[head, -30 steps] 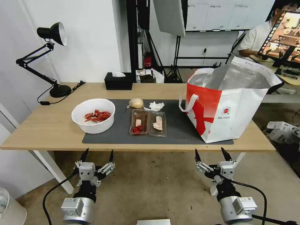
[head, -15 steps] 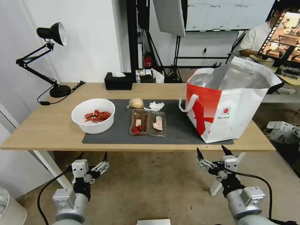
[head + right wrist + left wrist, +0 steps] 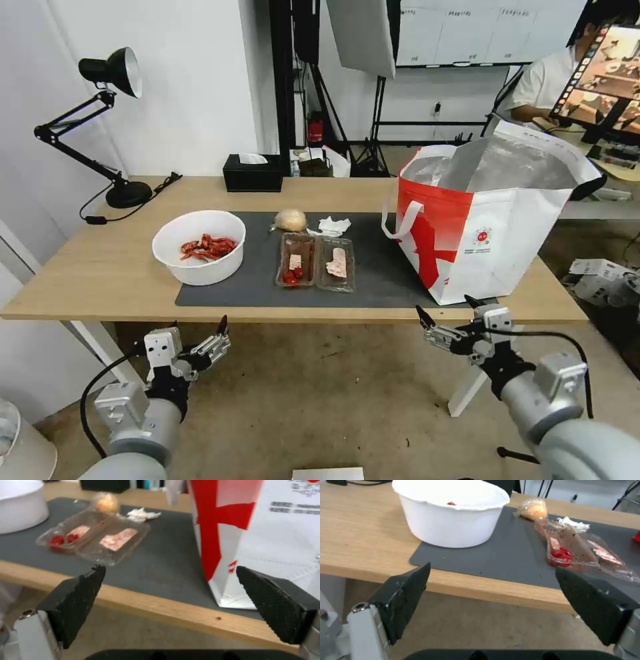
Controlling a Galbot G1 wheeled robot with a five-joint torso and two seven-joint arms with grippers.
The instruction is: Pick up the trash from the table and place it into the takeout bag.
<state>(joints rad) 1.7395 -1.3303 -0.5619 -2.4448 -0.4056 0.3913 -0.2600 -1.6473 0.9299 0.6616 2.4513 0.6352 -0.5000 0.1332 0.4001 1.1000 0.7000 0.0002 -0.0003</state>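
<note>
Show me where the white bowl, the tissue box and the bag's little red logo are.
white bowl (image 3: 200, 267), head view, on its outer front wall.
tissue box (image 3: 252, 179), head view, on its black front face.
red logo (image 3: 483, 237), head view, on the bag's white side panel.

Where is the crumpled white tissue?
In the head view, the crumpled white tissue lies on the dark mat, between the beige wrapped lump and the takeout bag.

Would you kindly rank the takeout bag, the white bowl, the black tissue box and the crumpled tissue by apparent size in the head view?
1. Takeout bag, clearly largest.
2. White bowl.
3. Black tissue box; it sits farther back on the table, so its gap to the bowl may be overstated.
4. Crumpled tissue, smallest.
</note>
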